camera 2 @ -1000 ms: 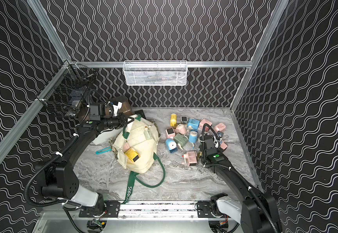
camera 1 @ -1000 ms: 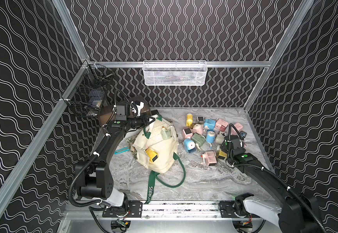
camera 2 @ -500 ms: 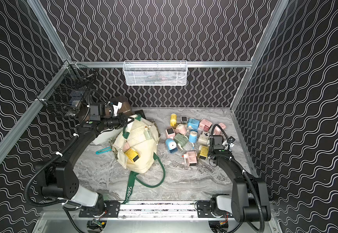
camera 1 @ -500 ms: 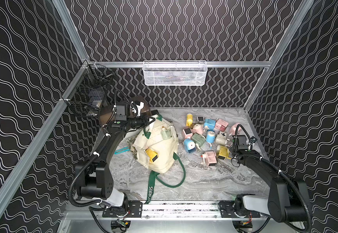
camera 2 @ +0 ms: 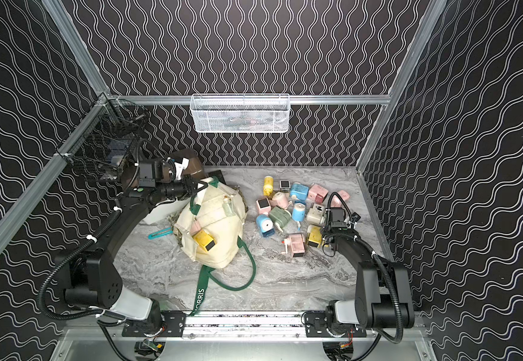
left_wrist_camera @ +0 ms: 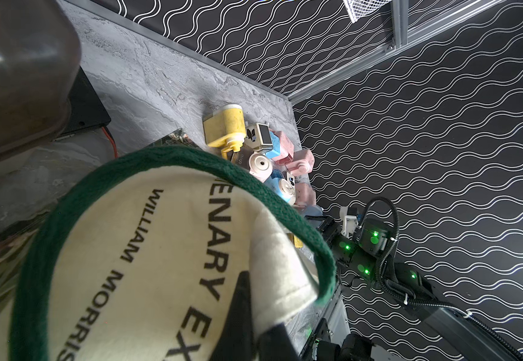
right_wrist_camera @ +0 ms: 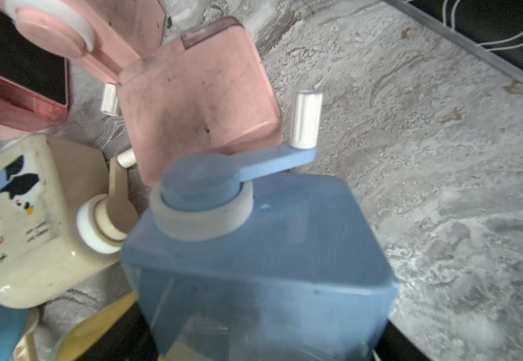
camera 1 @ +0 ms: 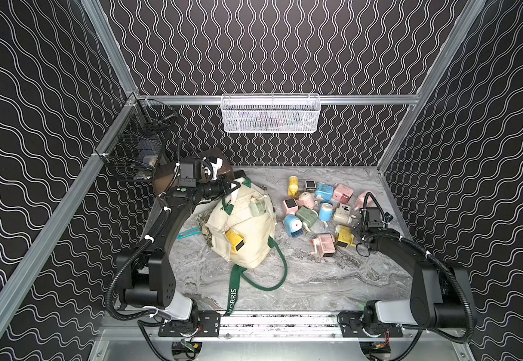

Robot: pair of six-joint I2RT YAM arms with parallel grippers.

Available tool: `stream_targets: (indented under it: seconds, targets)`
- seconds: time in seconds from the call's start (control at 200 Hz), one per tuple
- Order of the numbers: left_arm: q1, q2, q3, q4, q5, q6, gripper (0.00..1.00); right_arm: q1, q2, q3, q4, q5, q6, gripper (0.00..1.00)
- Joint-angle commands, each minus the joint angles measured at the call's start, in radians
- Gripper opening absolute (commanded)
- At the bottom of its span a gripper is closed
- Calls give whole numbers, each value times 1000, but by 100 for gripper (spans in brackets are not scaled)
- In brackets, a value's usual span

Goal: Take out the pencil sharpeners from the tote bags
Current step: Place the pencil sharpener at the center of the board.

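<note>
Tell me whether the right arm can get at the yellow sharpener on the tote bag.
Probably yes: the yellow sharpener lies uncovered on the tote bag, and the right gripper need only lift over the pink sharpener between.

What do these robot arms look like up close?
The left arm and right arm are matte black jointed links on pale grey bases, with ribbed black cables, white zip ties and small green lights. The left end effector is black and pointed.
</note>
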Motion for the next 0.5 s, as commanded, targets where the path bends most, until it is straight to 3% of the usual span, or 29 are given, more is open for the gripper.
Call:
stream_targets:
  seconds: [0.0,0.235,0.495]
  targets:
    - [3,0,-1,29,14,0,0,-1,2,-1,13,-33,8,87]
    - [3,0,-1,29,14,-2,0,0,-42,-11,9,-60,-13,98]
    - [3,-2,0,28,12,-1,0,3,-201,-18,-36,-107,-35,99]
